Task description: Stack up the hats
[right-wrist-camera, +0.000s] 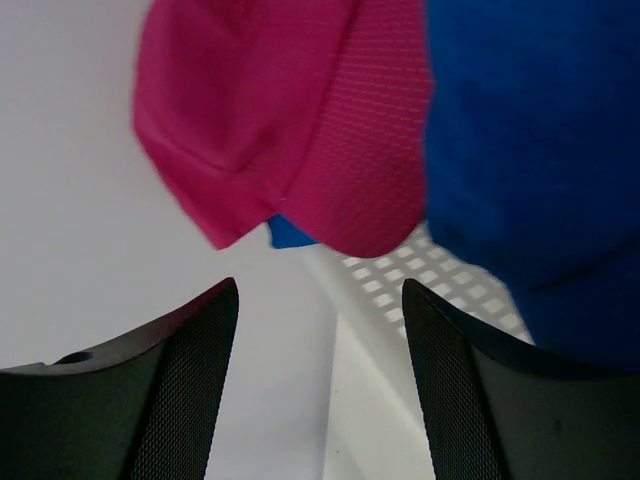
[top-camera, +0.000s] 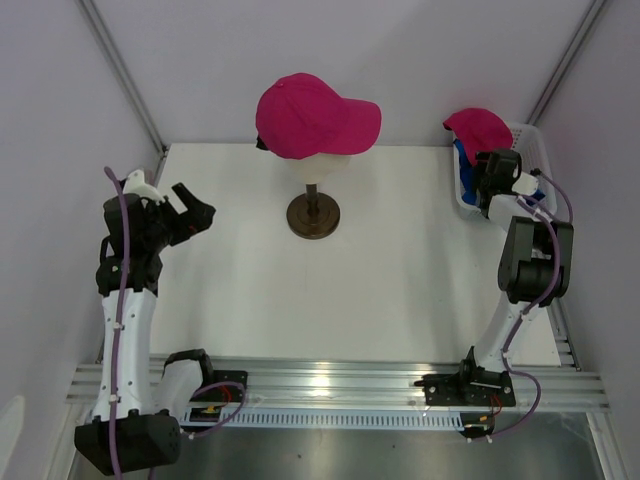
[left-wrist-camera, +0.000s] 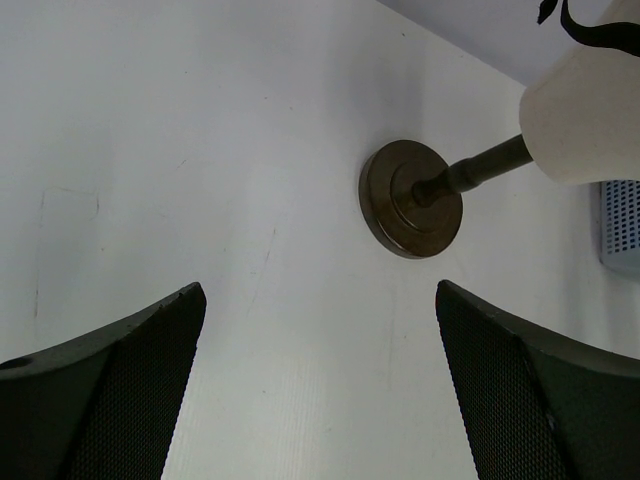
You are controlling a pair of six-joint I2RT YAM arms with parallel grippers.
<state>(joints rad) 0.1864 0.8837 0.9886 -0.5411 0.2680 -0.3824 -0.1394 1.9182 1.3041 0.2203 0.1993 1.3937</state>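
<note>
Table [top-camera: 400, 300]: white; we see a head [top-camera: 335, 166] wearing a pink cap [top-camera: 310, 115].
Basket [top-camera: 528, 135]: second pink cap [top-camera: 478, 125] and blue cap [right-wrist-camera: 530, 130] inside.
Left claw [left-wrist-camera: 320, 295]: wide open, empty.
Right claw [right-wrist-camera: 320, 290]: open, empty, at basket.

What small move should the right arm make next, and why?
Probably ease the right gripper forward onto the edge of the pink cap and close. Its jaws stand open and empty, and that cap lies just ahead in the basket, next to the blue cap. The other pink cap already sits on the head.
</note>
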